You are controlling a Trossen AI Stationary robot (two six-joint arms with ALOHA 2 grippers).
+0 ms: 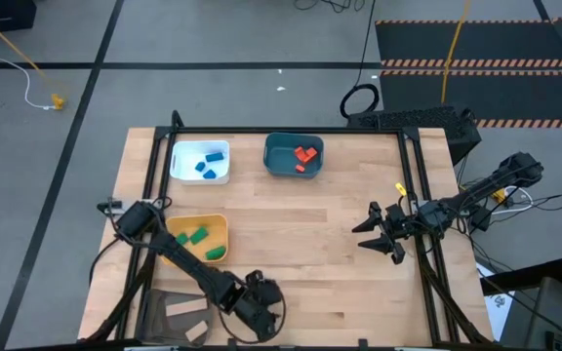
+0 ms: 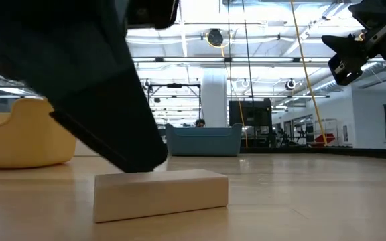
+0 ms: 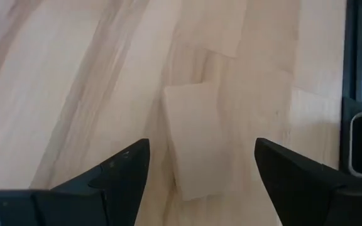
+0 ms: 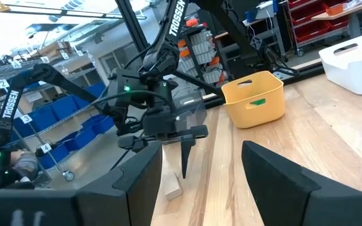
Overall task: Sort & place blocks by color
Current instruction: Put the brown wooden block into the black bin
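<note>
Bare tabletop mid-table, trays along far-left, left hand crowding near edge

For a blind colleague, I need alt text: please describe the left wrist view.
The open left gripper hovers over a plain tan block lying on the wooden table, with one dark finger on each side of the block and not touching it.

Past your right end effector, its dark fingers spread apart, the left end effector points down at a plain tan wooden block on the light wooden bench. Farther off stand a yellow plastic tub and a white tray.
</note>
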